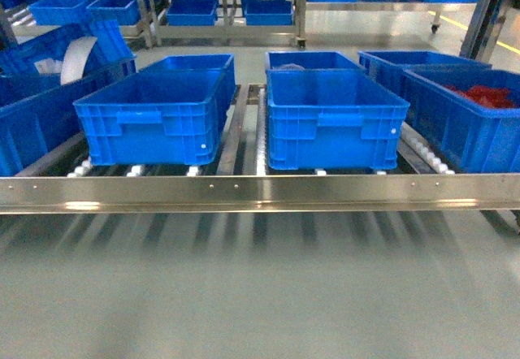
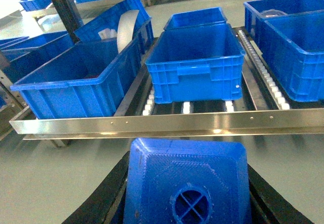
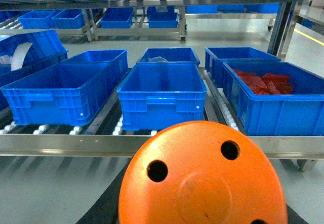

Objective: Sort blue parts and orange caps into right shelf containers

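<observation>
At the bottom of your left wrist view, a blue part (image 2: 187, 183) fills the lower centre of the frame, clamped between the dark fingers (image 2: 101, 198) of your left gripper (image 2: 187, 203). At the bottom of your right wrist view, an orange cap (image 3: 202, 178) with small holes in its flat top is gripped the same way by your right gripper (image 3: 200, 209). Neither gripper appears in the head view. Across the middle of the head view runs the shelf (image 1: 260, 190), a shiny steel rail with white rollers behind it. Two blue containers sit side by side on it, one left of centre (image 1: 154, 111) and one right of centre (image 1: 333, 119). At the right edge, another crate (image 1: 467, 119) holds red pieces (image 1: 483, 95).
</observation>
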You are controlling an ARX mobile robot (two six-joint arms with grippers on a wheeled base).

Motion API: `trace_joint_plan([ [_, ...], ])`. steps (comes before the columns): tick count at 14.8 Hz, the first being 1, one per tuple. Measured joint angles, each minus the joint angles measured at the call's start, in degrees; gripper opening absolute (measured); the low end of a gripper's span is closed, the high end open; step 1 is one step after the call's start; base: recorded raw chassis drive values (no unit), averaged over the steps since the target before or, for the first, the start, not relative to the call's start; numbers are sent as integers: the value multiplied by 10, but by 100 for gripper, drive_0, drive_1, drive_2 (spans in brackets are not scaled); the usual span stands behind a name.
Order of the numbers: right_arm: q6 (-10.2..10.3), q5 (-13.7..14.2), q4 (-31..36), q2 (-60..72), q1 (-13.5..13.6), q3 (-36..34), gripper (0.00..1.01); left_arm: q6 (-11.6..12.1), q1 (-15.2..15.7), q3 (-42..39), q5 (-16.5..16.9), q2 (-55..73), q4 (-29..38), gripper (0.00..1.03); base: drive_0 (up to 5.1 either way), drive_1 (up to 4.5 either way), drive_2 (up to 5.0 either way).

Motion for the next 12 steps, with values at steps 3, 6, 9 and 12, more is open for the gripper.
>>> trace_joint_plan([
  [3,0,0,3,-1,0,0,44,0,0,0,0,0,0,44,-25,408,-458],
  [6,0,0,0,1,0,0,44,0,0,0,0,0,1,44,-10,423,-444],
  [9,0,0,0,0,0,-1,44,0,0,-1,1,2,-1,44,10,442,-422],
  [12,0,0,1,0,0,0,44,0,0,-1,1,2,0,44,15,414,-384],
])
